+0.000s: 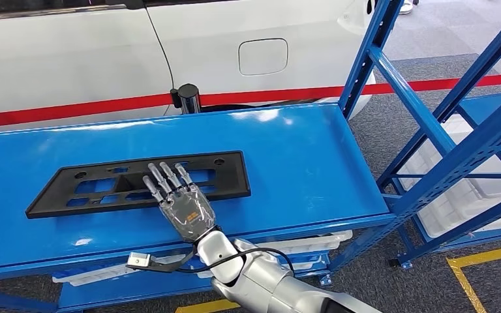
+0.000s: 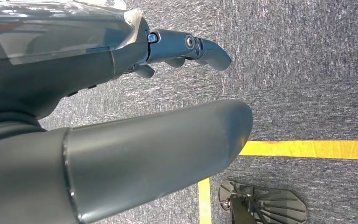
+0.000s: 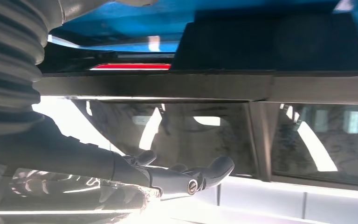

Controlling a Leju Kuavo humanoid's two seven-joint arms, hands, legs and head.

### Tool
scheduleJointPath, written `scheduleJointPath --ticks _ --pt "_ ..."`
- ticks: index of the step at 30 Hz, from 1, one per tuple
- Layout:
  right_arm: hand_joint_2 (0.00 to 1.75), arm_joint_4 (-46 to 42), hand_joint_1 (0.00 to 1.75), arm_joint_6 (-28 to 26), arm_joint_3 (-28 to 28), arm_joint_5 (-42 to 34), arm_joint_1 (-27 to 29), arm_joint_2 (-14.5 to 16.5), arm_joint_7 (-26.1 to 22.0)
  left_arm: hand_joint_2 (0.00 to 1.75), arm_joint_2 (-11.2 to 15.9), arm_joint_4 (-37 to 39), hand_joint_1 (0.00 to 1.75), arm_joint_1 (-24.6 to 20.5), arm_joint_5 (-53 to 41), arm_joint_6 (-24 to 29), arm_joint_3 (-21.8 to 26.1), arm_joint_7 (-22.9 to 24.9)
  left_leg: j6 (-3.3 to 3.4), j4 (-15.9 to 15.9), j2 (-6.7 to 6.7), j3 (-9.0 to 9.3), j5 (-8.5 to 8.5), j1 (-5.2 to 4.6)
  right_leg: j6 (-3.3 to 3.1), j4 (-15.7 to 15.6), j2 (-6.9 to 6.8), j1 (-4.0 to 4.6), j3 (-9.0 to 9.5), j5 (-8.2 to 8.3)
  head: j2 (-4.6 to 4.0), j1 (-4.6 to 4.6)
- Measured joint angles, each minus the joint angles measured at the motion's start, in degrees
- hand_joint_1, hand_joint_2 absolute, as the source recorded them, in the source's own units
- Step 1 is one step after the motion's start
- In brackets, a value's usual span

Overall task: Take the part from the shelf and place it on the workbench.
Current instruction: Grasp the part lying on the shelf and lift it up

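Part [image 1: 137,184] flat on blue desk [image 1: 300,156]; right hand [image 1: 181,199] released, fingers spread over its near edge; lift hand straight up, avoid dragging part; left hand [image 2: 186,46] empty, hanging

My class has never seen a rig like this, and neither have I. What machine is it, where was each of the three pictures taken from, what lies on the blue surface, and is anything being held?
This is a humanoid robot with two silver arms that end in many-fingered hands. The wide picture comes from a camera high on its body, looking forward and down. There the right hand hovers with fingers spread above a flat black part, which rests on the blue workbench. The hand is above the part rather than gripping it, so the part seems already set down. A blue shelf stands to the right, and a white car behind.

The other two pictures come from cameras at the wrists, so they look turned. The left wrist view shows the left hand holding nothing, above grey carpet with yellow tape. The right wrist view looks along the right hand toward the car.
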Motion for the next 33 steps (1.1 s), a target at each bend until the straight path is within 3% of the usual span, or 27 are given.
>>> scheduleJointPath --ticks 12,16,17,33 --pt "1.75 0.6 0.05 3.2 -3.0 1.6 -1.2 -1.1 6.9 0.0 -0.2 0.0 0.0 0.0 -0.5 0.0 0.0 -0.1 0.0 0.0 0.0 0.05 0.0 0.0 0.0 0.0 0.0 0.0 0.04 0.0 0.0 0.0" --pt "1.75 0.7 1.6 4.8 -3.5 1.7 -1.6 -1.7 8.4 0.0 -0.3 0.0 0.0 0.0 -0.6 0.0 0.0 -0.1 0.0 0.0 0.0 0.09 0.0 0.0 0.0 0.0 0.0 0.0 0.07 0.0 0.0 0.0" --pt "1.75 0.7 1.68 5.2 -3.5 1.6 -1.6 -1.8 8.5 0.0 -0.3 0.0 0.0 0.0 -0.6 0.0 0.0 -0.1 0.0 0.0 0.0 0.09 0.0 0.0 0.0 0.0 0.0 0.0 0.08 0.0 0.0 0.0" --pt "1.75 1.5 1.75 6.1 -3.9 1.8 -1.4 -2.4 9.1 0.0 -0.5 0.0 0.0 0.0 -0.6 -0.1 0.0 -0.6 0.0 0.0 0.0 0.11 0.0 0.0 0.0 0.0 0.0 0.0 0.09 0.0 0.0 0.0"
